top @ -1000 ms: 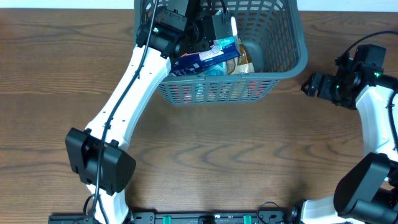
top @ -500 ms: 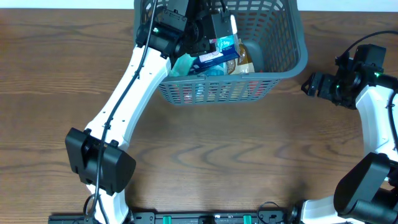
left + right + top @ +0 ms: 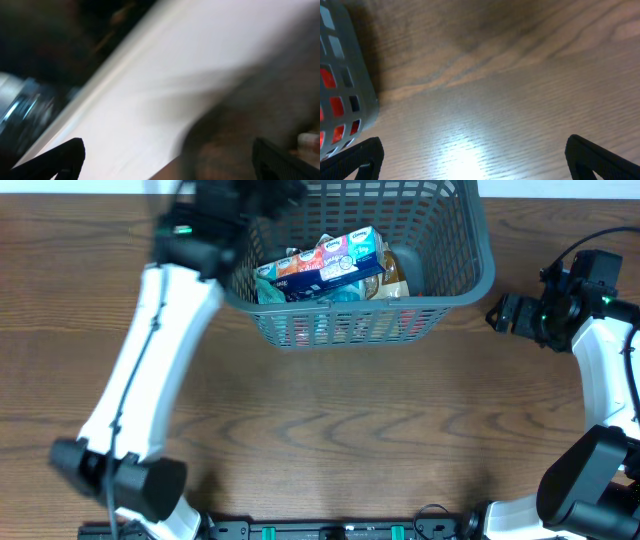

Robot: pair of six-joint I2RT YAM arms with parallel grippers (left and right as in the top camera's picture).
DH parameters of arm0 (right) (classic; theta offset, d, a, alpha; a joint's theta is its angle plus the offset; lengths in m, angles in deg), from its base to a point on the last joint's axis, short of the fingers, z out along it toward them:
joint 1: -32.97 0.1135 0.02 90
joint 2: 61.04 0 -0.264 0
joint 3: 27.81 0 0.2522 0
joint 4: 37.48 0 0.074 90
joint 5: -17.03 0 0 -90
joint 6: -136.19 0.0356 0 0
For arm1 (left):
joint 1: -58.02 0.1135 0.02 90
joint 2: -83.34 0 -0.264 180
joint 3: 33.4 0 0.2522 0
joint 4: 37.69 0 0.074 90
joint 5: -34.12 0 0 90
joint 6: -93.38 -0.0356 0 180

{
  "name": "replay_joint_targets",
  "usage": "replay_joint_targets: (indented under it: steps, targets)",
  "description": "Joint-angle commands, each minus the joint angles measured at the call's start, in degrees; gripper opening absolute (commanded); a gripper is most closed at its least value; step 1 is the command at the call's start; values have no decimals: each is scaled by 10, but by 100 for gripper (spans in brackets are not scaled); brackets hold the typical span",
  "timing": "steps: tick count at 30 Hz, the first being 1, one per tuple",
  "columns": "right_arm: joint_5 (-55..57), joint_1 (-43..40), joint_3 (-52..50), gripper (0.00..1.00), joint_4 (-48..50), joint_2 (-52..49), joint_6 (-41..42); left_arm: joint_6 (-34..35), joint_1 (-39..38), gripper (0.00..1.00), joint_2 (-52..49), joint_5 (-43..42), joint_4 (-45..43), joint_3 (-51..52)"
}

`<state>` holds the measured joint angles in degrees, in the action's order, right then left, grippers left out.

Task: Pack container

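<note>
The container [image 3: 462,275], a large grey-blue slotted basket, stands at the table's far edge. A blue carton with colourful pictures [image 3: 330,260] lies across it, with a teal packet [image 3: 268,282] and a brownish packet [image 3: 396,276] beside it. My left gripper [image 3: 250,192] is a blur over the basket's far left corner. In the left wrist view, the left gripper [image 3: 170,160] is open with nothing between its fingers. My right gripper [image 3: 505,314] hangs open just right of the basket. In the right wrist view, the right gripper [image 3: 475,157] is over bare wood, and the basket's corner [image 3: 345,75] shows at left.
Something red [image 3: 300,328] shows through the basket's front slats. The brown wooden table [image 3: 350,430] stretches in front of the basket. The left arm [image 3: 150,360] slants across the table's left side, and the right arm [image 3: 605,370] stands along the right edge.
The left gripper opened and let go of the blue carton, which now lies in the basket. The left arm swung left, away from the basket's middle. The right arm stayed put.
</note>
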<state>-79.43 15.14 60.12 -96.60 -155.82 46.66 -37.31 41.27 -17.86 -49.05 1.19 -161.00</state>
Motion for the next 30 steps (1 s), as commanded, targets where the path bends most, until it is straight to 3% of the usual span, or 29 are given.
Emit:
replay_joint_targets:
  steps: [1,8,15,24,30]
  targets:
    - [7,2,16,99,18,1,-48,127,62,99,30,90,1,-10]
    - [2,3,39,99,114,2,-139,243,197,99,55,61,41,4]
    - [18,3,38,99,141,46,-125,290,270,99,83,28,62,82]
    - [56,3,29,99,117,173,-95,308,297,99,252,8,-85,346]
    - [63,18,-59,99,89,258,-87,332,314,99,395,-2,-153,529]
